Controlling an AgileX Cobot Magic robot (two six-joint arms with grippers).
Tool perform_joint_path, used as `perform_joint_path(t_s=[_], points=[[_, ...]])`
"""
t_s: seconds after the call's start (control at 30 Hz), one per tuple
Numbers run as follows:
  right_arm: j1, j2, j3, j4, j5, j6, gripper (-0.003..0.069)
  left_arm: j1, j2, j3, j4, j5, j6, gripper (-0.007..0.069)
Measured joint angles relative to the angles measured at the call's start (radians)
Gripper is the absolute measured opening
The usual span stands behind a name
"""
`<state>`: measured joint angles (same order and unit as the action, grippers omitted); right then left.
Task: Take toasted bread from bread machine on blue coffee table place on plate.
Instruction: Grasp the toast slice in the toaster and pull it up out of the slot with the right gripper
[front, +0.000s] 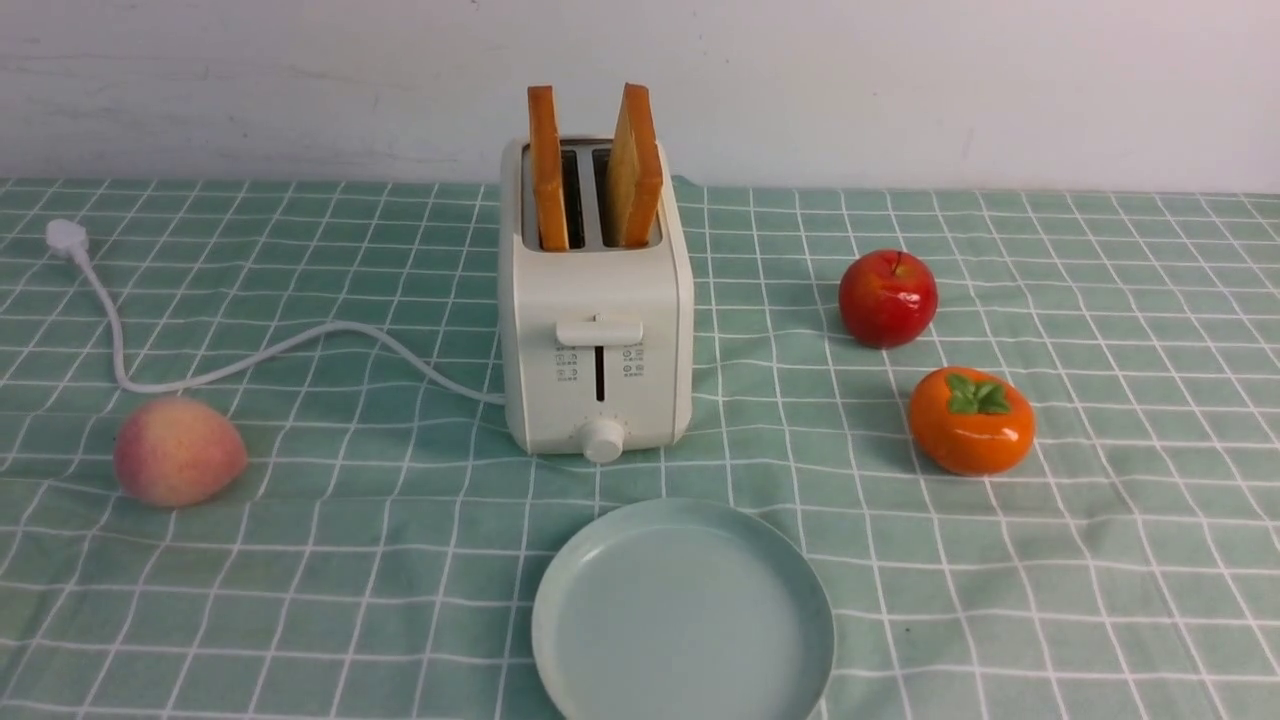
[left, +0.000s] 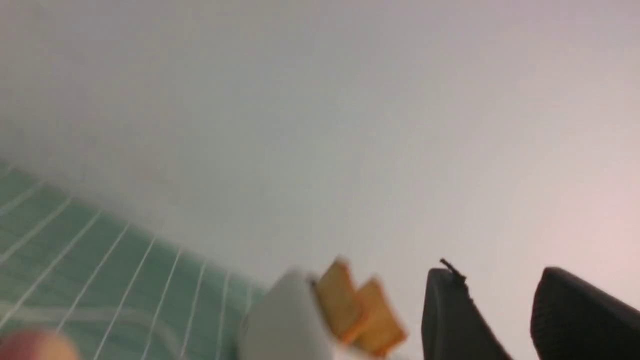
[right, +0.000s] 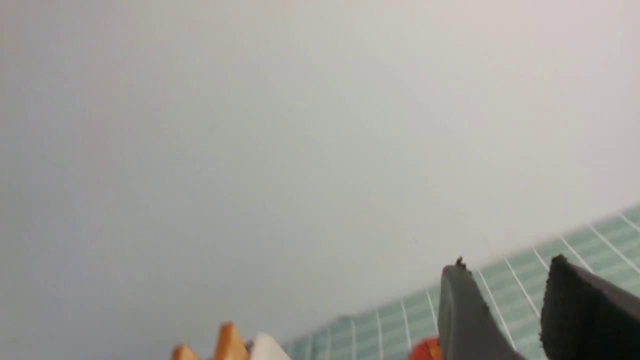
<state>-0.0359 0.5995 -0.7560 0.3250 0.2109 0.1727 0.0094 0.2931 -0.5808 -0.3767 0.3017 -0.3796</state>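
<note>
Plain white wall (front: 900, 80) closes off the back of the scene, and below it the bench (front: 1100, 560) spreads wide under a pale teal cloth with a white grid. The bread machine (front: 597, 300) stands upright near the middle of the bench, its lever (front: 598, 331) and round knob (front: 603, 440) facing the robot. Both pieces of toasted bread are in its slots and stick well up above the top. The left slice (front: 547, 165) stands nearly straight, and the right slice (front: 634, 165) leans a little towards the right. The plate (front: 683, 610) lies flat on the bench just in front of the bread machine, close to it but not touching, with nothing on it.

A white cord (front: 250, 360) runs from the bread machine's left side across the cloth to a plug (front: 66, 238) lying near the back left. A peach (front: 178, 450) sits on the left, and a red apple (front: 887, 298) and an orange persimmon (front: 971, 420) sit on the right, well apart from the bread machine.

Neither arm shows in the front view. In the left wrist view, the left gripper (left: 497, 285) has its two dark fingers spread with only wall between them, holding nothing, off to one side of the blurred toast. The right gripper (right: 507, 272) is likewise released and empty, apart from everything on the bench.
</note>
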Motion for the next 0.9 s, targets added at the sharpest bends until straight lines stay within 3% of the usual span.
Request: perform_joint_path(t_s=[0.1, 0.2, 0.37, 0.57, 0.7, 0.9], points=[[0.0, 0.116, -0.023, -0.043, 0.006, 0.0, 0.024, 0.0, 0.104, -0.025, 0.033, 0.217, 0.001, 0.0238], [0.0, 0.212, -0.028, -0.059, -0.026, 0.002, 0.024, 0.0, 0.143, -0.021, 0.065, 0.312, 0.003, 0.0238], [0.04, 0.375, -0.032, 0.012, 0.085, -0.003, 0.024, -0.032, 0.137, -0.019, 0.064, 0.325, 0.003, 0.0238], [0.178, 0.613, -0.203, 0.067, 0.291, -0.129, 0.024, -0.13, 0.137, -0.018, 0.012, 0.287, 0.003, 0.0238], [0.279, 0.812, -0.481, 0.138, 0.418, -0.239, 0.0244, -0.198, 0.139, -0.018, -0.027, 0.265, 0.025, 0.0238], [0.387, 1.024, -0.783, 0.213, 0.417, -0.329, 0.0326, -0.241, 0.162, -0.018, -0.084, 0.311, 0.098, 0.0238]])
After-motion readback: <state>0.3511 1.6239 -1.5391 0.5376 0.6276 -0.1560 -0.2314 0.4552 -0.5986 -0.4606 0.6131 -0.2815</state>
